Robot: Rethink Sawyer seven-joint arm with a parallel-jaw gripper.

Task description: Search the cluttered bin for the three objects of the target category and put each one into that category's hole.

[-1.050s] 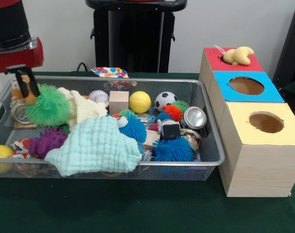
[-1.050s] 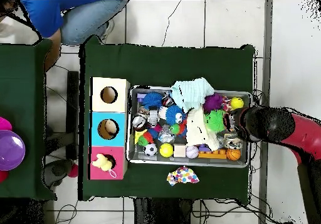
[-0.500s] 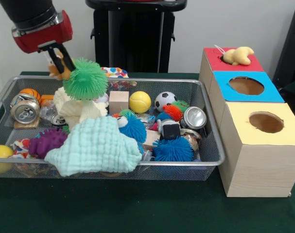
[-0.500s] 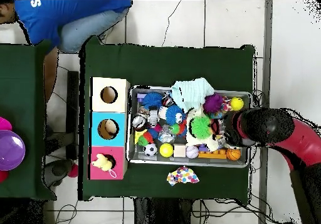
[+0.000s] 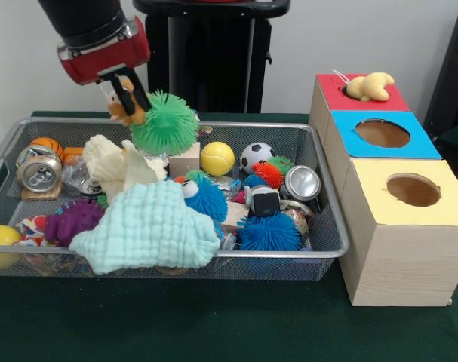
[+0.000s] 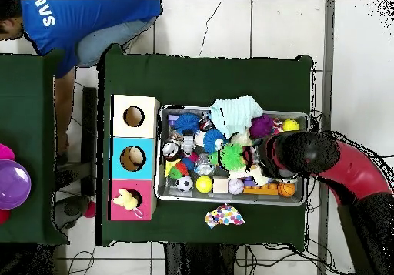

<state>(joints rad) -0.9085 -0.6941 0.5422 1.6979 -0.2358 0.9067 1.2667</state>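
- The tool (image 5: pixel 127 94) is clamped on a green spiky ball (image 5: pixel 164 123) and a small orange plush (image 5: pixel 123 105), holding both lifted above the wire bin (image 5: pixel 330 226).
- Below them lie a cream plush (image 5: pixel 115 167) and a mint cloth (image 5: pixel 149 226).
- The three-hole box (image 5: pixel 387 188) stands beside the bin on the bench (image 5: pixel 213 324).

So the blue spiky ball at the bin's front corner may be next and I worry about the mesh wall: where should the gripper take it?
Probably straight from above, across the blue spiky ball's round middle. The bin wall stands close on its front and box side, and a black block crowds it behind, so only the top looks free. Its soft spikes should give under the pads.
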